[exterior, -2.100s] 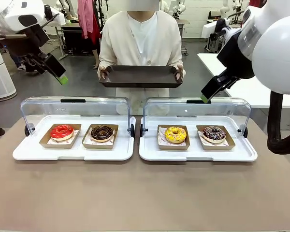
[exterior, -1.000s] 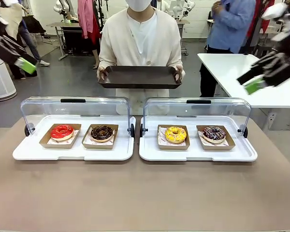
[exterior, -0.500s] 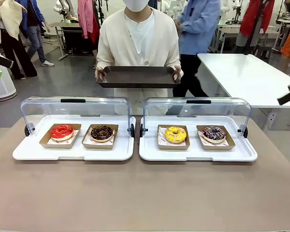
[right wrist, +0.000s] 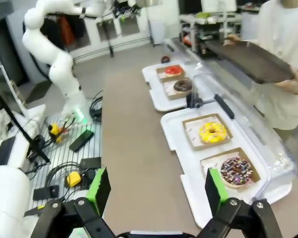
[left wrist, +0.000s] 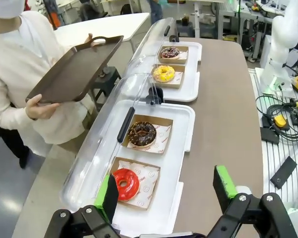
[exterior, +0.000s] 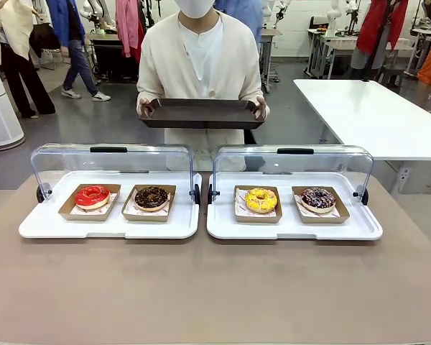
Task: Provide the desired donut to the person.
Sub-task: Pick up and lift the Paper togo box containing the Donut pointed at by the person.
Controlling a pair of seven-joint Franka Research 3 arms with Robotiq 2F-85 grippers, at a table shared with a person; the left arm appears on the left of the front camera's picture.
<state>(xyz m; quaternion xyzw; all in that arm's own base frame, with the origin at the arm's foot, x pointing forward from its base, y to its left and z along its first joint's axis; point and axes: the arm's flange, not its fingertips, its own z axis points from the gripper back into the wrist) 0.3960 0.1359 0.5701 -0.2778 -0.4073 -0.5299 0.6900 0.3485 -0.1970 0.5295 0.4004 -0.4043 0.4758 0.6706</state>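
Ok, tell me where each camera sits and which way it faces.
Front: robot's side of the table, facing across at the person holding a tray.
Left wrist: high over the table's left end, looking along the donuts; open left claw below.
Right wrist: high over the right end, looking back; open right claw below.
Shared: person, tray, donuts.

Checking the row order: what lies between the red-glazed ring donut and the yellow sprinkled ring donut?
Front view: the chocolate-glazed ring donut in its brown cardboard tray, then the seam between the left white display tray and the right white display tray.
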